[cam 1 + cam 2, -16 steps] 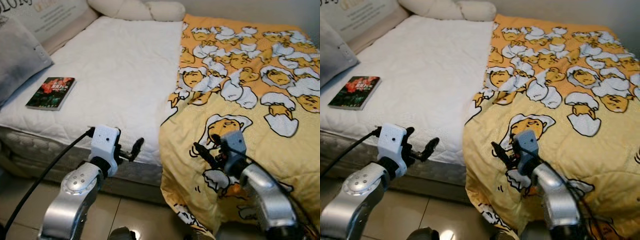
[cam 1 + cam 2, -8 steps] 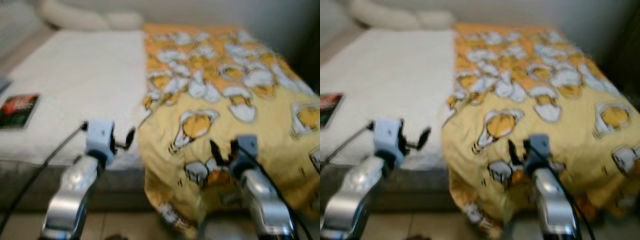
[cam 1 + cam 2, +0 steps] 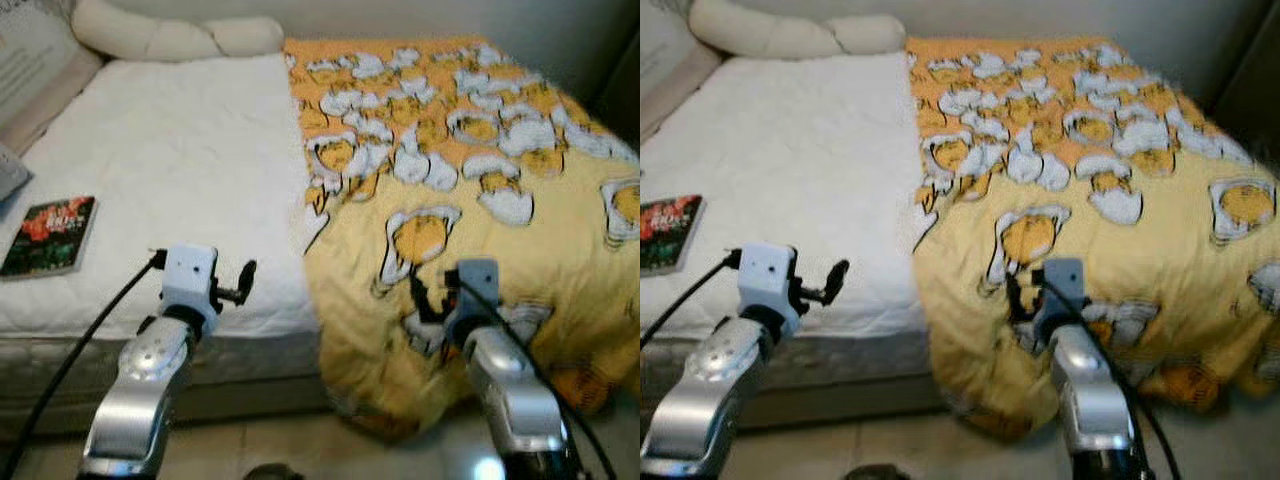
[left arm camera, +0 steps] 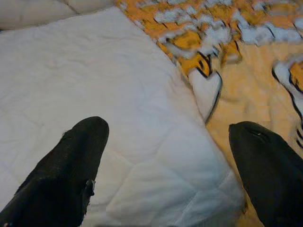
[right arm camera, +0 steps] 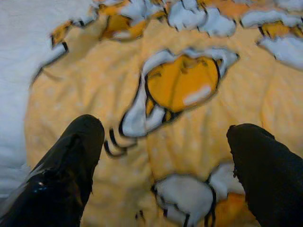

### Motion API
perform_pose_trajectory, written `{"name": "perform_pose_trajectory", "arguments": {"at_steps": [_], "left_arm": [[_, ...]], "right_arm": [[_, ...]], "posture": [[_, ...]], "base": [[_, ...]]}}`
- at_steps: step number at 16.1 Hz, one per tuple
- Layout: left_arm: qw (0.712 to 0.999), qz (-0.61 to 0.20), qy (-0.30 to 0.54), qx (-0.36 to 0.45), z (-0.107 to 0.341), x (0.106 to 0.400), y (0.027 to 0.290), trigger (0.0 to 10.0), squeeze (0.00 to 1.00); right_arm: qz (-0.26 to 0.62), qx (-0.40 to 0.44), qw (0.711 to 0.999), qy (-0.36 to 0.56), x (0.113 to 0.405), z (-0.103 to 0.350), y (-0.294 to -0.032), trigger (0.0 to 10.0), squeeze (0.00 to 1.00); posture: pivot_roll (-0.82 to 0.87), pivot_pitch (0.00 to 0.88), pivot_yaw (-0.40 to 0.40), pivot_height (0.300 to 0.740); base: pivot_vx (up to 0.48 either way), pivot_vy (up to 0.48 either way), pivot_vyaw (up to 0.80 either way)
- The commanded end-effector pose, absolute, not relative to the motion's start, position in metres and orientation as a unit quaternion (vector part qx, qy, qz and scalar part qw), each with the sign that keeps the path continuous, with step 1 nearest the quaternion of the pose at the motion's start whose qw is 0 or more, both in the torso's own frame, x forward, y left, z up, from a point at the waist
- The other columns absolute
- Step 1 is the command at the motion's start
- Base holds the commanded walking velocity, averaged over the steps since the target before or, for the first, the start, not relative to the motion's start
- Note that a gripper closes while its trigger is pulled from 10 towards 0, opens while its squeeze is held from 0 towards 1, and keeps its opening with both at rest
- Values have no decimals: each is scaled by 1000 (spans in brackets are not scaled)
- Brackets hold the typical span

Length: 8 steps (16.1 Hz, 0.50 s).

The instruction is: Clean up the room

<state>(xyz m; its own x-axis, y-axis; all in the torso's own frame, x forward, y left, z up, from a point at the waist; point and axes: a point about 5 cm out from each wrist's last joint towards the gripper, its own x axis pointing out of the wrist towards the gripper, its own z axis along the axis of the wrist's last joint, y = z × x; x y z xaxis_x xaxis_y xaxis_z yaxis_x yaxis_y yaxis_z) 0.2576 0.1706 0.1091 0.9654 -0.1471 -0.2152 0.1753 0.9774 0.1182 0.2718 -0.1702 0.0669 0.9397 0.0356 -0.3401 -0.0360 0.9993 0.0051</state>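
A yellow blanket [image 3: 500, 240] printed with egg figures covers the right half of the bed and hangs over its near edge toward the floor. The white quilted mattress [image 3: 170, 150] is bare on the left half. A dark paperback book [image 3: 50, 235] lies flat near the mattress's left edge. My left gripper [image 3: 243, 283] hovers open over the near edge of the mattress, just left of the blanket's edge [image 4: 208, 101]. My right gripper [image 3: 425, 298] is open just above the draped blanket [image 5: 180, 90], with nothing between its fingers.
Cream pillows [image 3: 170, 35] lie along the head of the bed, and a printed cushion [image 3: 30, 60] leans at the far left. The bed's grey base [image 3: 250, 365] meets a tiled floor [image 3: 300, 440] right before me. A dark shape [image 3: 622, 90] stands past the bed's right side.
The whole view has swung and steadied after a blurred moment, so the bed sits differently in frame. Both grippers stay open and hold nothing. Blanket and book lie as before.
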Motion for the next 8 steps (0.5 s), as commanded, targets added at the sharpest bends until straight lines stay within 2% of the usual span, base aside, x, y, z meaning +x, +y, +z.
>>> {"name": "perform_pose_trajectory", "arguments": {"at_steps": [1,4,8], "left_arm": [[989,-82,91,77,114,261,171,10000,596],[991,-80,83,71,114,265,170,10000,557],[993,-74,68,59,113,267,171,10000,565]], "right_arm": [[16,12,983,181,272,66,-171,10000,0],[22,22,985,172,274,68,-168,10000,0],[43,-24,989,136,283,75,-162,10000,0]], "posture": [[-8,0,30,740],[-11,0,33,740],[-1,0,26,740]], "base": [[0,0,0],[0,0,0],[0,0,0]]}}
